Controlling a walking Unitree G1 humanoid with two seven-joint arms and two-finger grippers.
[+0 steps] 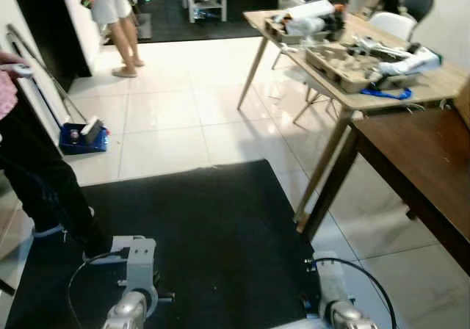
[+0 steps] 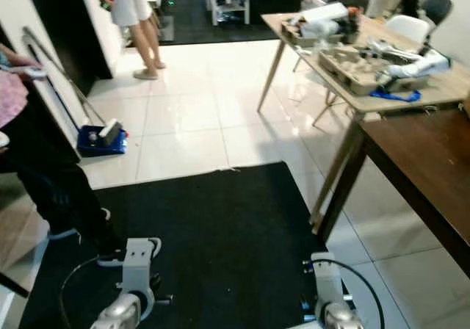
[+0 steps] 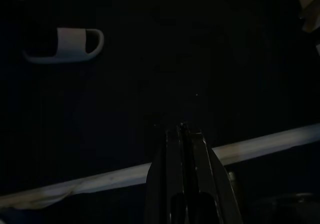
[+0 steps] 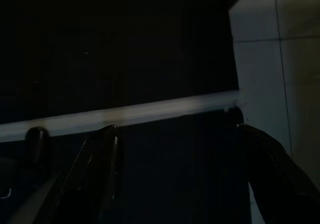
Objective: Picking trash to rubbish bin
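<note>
A: What does the step in hand call for?

B: A search, I judge. I can make out no trash and no rubbish bin, so walking and scanning the floor comes first, with both arms kept low and clear of the person's legs (image 1: 44, 189) on the left.

A: And the claws?

B: The left claw (image 3: 183, 134) hangs over the black mat (image 1: 213, 233), fingers pressed together. The right claw (image 4: 175, 134) hangs at the mat's edge, fingers spread, holding nothing.

A: The room, left to right?

B: A blue dustpan (image 1: 83, 136) by the wall, white floor tiles (image 1: 176, 116), another person (image 1: 114, 13) standing far back, then a cluttered pale worktop (image 1: 433, 87) and, nearer, a dark wooden worktop (image 1: 426, 160).
</note>
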